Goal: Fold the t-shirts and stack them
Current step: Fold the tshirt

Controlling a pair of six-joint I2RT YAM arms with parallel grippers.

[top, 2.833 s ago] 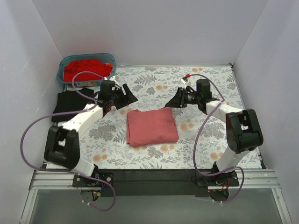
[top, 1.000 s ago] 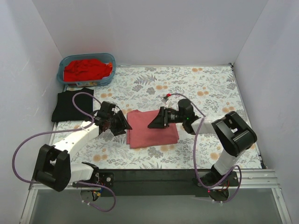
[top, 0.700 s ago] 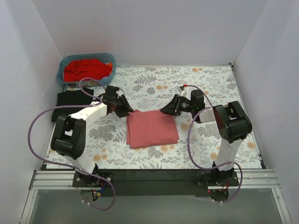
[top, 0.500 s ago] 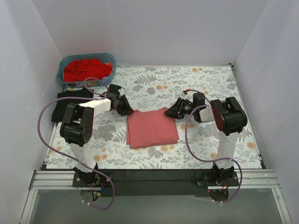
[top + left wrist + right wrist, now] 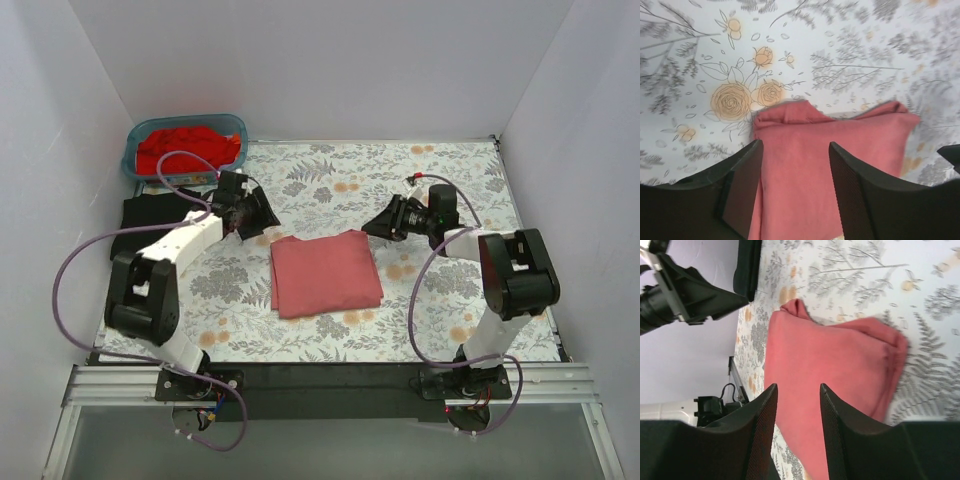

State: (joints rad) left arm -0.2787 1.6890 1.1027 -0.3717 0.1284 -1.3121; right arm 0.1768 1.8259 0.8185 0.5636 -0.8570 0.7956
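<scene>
A folded salmon-pink t-shirt (image 5: pixel 326 271) lies flat in the middle of the floral table cover; it also shows in the left wrist view (image 5: pixel 830 165) and the right wrist view (image 5: pixel 825 375). A folded black t-shirt (image 5: pixel 140 225) lies at the left edge. Bright red t-shirts (image 5: pixel 185 148) fill a blue bin. My left gripper (image 5: pixel 262 215) is open and empty, above the pink shirt's far-left corner. My right gripper (image 5: pixel 378 224) is open and empty, above its far-right corner. Neither touches cloth.
The blue plastic bin (image 5: pixel 135 160) stands at the far left corner. White walls close the table on three sides. The floral table cover (image 5: pixel 440 180) lies bare to the right and behind the pink shirt. Purple cables loop beside both arms.
Both grippers dropped to the pink shirt's far corners about a second ago, then rose and drew apart outward. The pink shirt lies much as before, folded.
</scene>
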